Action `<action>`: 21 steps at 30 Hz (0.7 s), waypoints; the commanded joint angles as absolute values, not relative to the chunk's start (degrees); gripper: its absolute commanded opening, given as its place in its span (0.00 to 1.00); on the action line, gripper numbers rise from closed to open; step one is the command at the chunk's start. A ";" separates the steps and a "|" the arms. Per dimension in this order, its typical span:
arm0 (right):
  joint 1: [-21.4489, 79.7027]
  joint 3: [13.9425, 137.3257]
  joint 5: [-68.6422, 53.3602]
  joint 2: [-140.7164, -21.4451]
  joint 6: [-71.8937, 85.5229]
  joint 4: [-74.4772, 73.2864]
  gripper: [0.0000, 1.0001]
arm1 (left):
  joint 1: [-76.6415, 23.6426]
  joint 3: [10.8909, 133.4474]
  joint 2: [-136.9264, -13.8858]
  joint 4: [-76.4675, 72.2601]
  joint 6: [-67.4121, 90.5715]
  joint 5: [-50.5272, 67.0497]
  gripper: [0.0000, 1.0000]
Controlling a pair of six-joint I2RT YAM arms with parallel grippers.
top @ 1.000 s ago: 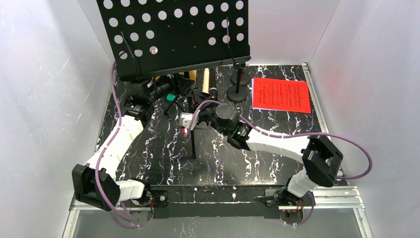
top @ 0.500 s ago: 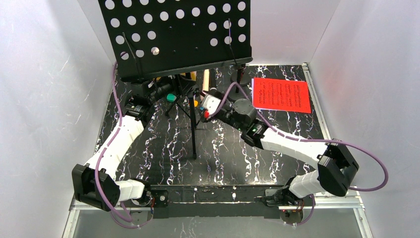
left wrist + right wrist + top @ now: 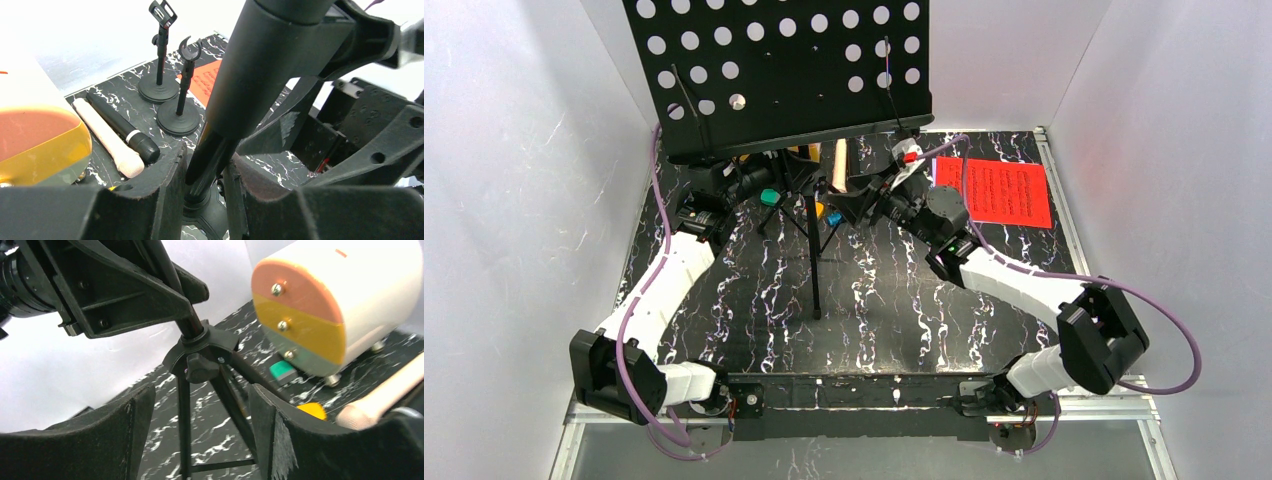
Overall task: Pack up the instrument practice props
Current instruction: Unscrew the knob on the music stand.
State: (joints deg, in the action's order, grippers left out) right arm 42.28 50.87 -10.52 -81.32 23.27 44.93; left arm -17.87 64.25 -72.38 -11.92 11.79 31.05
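Observation:
The black perforated music rack (image 3: 784, 70) stands at the back on a pole with tripod legs (image 3: 814, 255). My left gripper (image 3: 776, 183) is shut on the pole (image 3: 215, 145) just above the tripod hub, a finger on each side. My right gripper (image 3: 846, 205) is open, its jaws facing the hub (image 3: 200, 352), with the legs (image 3: 184, 430) between and beyond the fingers and not touched. A cream microphone (image 3: 107, 142) and a black microphone (image 3: 122, 131) lie side by side. Two mic holders (image 3: 160, 85) (image 3: 181, 117) stand behind them. A red sheet-music page (image 3: 999, 190) lies at the back right.
A white cylinder with an orange and yellow face (image 3: 320, 305) stands on small feet behind the tripod. A green piece (image 3: 282, 372) and a yellow piece (image 3: 312, 410) lie on the marbled table (image 3: 874, 300). White walls close in three sides.
My right arm has swung from the middle of the table back and to the right, and its open gripper now faces the tripod hub. The left arm and rack have not moved.

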 commanded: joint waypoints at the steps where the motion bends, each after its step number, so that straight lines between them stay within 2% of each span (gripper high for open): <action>1: 42.08 54.28 -12.00 -84.02 34.69 48.76 0.74 | -18.11 64.38 -73.48 -3.08 14.41 31.77 0.00; 9: 41.51 57.58 -12.89 -86.92 36.29 48.34 0.66 | -18.11 64.45 -73.39 -2.99 14.42 31.90 0.00; 21: 41.54 59.80 -14.94 -88.66 35.68 46.30 0.42 | -18.12 64.45 -73.26 -2.94 14.42 31.92 0.00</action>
